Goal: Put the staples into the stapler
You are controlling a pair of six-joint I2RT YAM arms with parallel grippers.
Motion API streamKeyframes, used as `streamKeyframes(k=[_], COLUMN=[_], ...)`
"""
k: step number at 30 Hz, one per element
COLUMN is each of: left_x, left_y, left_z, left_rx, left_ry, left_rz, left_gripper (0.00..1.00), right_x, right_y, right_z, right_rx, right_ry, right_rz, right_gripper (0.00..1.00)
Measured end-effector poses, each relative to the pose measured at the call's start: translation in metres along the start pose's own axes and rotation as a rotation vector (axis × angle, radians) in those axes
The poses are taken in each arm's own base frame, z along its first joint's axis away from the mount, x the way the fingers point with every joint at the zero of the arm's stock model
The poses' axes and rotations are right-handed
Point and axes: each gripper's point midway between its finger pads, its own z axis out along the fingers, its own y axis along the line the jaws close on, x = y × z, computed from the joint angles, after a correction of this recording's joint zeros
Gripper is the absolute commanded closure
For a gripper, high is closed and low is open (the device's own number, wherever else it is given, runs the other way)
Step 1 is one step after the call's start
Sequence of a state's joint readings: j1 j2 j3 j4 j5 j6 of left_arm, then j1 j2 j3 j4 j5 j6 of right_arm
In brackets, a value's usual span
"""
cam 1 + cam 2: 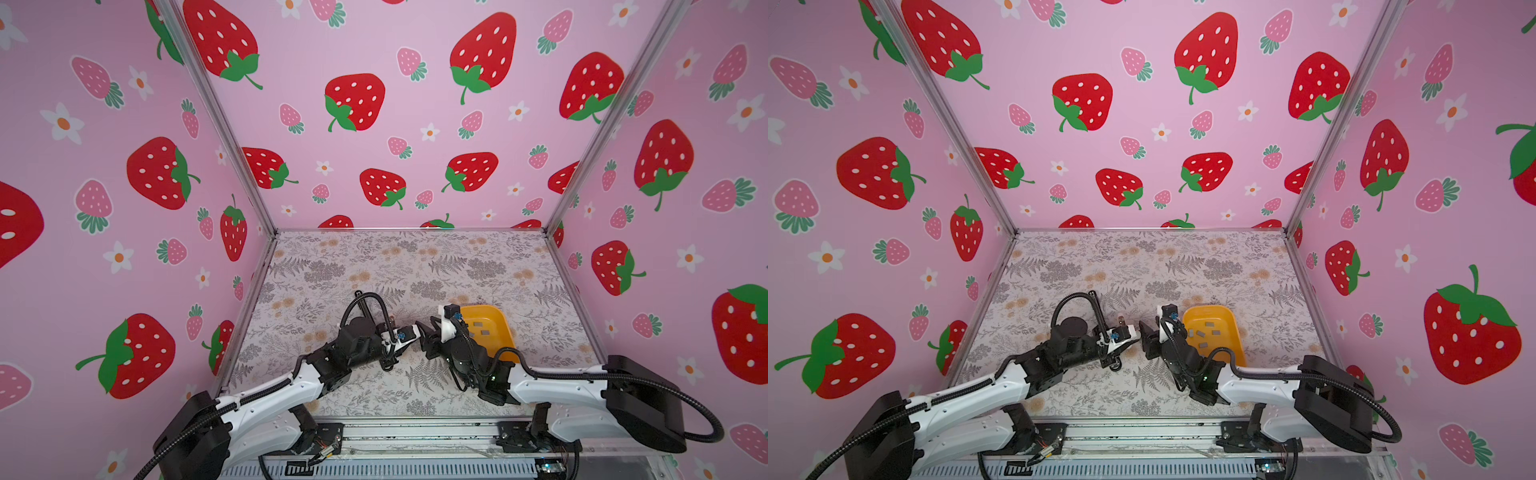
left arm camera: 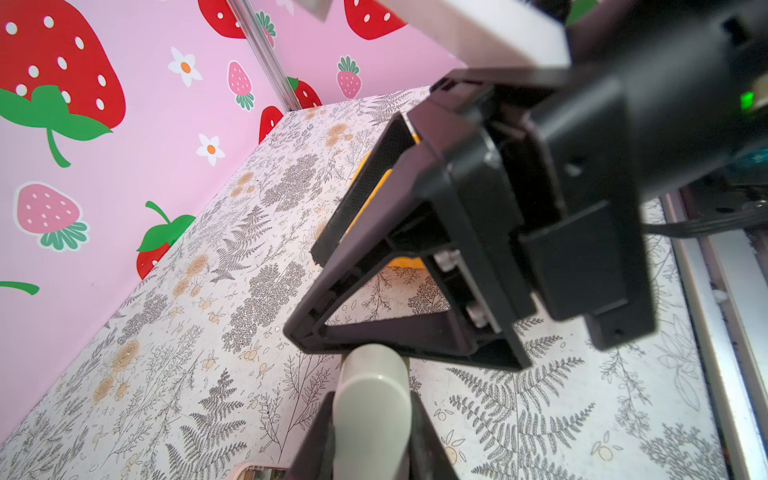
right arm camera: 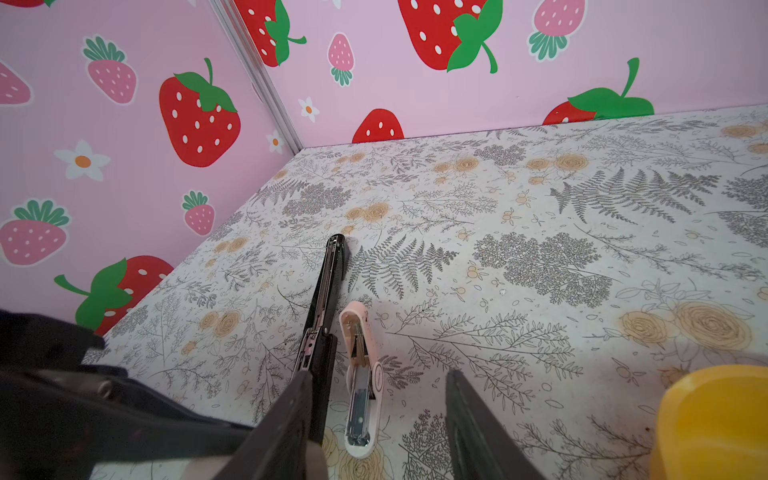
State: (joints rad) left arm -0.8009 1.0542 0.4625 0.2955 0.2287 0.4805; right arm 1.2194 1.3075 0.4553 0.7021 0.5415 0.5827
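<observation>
The staples (image 1: 1202, 333) are seen in the yellow tray (image 1: 1227, 349), right of centre in both top views. A pale rounded object (image 2: 372, 374) is clamped by the left end effector (image 2: 372, 409) — the right end effector (image 3: 378, 374) is held wide, empty, near the opened pink stapler (image 3: 358, 415) on the table (image 3: 540, 324).

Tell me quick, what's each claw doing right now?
Left claw: closed on a pale rounded piece.
Right claw: open, holding nothing.

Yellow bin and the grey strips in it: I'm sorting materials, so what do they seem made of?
The yellow bin looks like moulded plastic: even colour, rounded rim, soft sheen. The staples look like metal, being flat, dull-grey strips, but too small to be sure.
</observation>
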Motion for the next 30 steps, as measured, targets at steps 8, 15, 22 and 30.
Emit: streamKeyframes(k=[8, 15, 22, 30], left_x=[0.006, 0.006, 0.001, -0.018], left_y=[-0.003, -0.002, 0.0, 0.005], left_z=[0.0, -0.003, -0.004, -0.01], left_rx=[0.004, -0.01, -0.018, -0.031], left_ry=[0.012, 0.006, -0.019, -0.094], left_rz=[-0.01, -0.029, -0.039, -0.04], left_gripper=[1.0, 1.0, 1.0, 1.0], right_x=[0.007, 0.006, 0.023, 0.045], right_y=[0.0, 0.001, -0.011, -0.023], right_z=[0.003, 0.005, 0.008, 0.01], right_rx=[0.001, -0.002, 0.037, 0.077], right_ry=[0.012, 0.001, 0.022, 0.067], right_rz=[0.001, 0.023, 0.011, -0.014], right_gripper=[0.47, 0.48, 0.51, 0.51])
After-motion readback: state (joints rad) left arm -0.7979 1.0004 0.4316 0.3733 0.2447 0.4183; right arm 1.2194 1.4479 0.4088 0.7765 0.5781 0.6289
